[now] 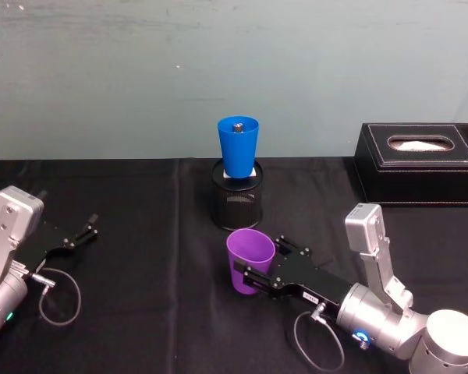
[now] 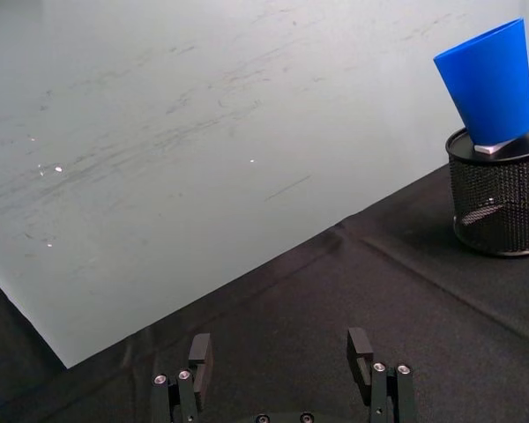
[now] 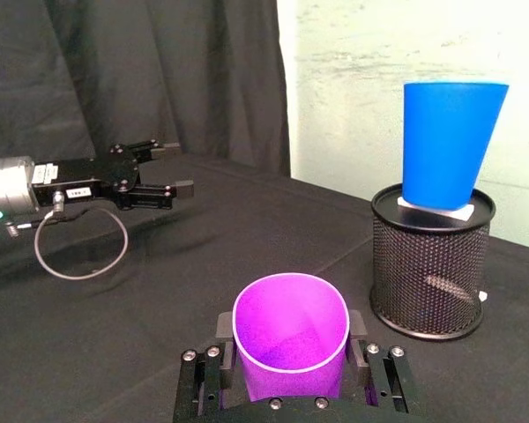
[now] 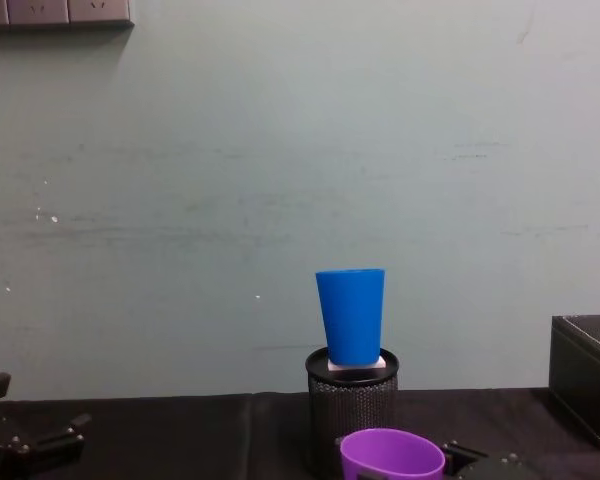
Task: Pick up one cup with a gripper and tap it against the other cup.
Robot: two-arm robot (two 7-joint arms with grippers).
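Purple plastic sits between the fingers of your right gripper (image 1: 259, 274): the purple cup (image 1: 249, 261) is clamped at mid-wall, upright, mouth open to the ceiling, just in front of the mesh pen holder (image 1: 237, 195). Gripping the wall rather than the rim leaves the lip free, probably so that it can strike.

The blue cup (image 1: 239, 146) stands upright on a small white block (image 3: 435, 211) laid across the mesh pen holder's mouth, so it rides well above the purple cup. You will likely need to lift before the walls can meet. The perch looks narrow, so tap lightly.

The cups are apart, no contact yet.

Your left gripper (image 1: 76, 234) hovers low over the black cloth (image 1: 140, 257), well to the left of the mesh pen holder, fingers spread wide around nothing, apparently parked out of the way. A black tissue box (image 1: 418, 160) sits to the holder's right, off the likely path.
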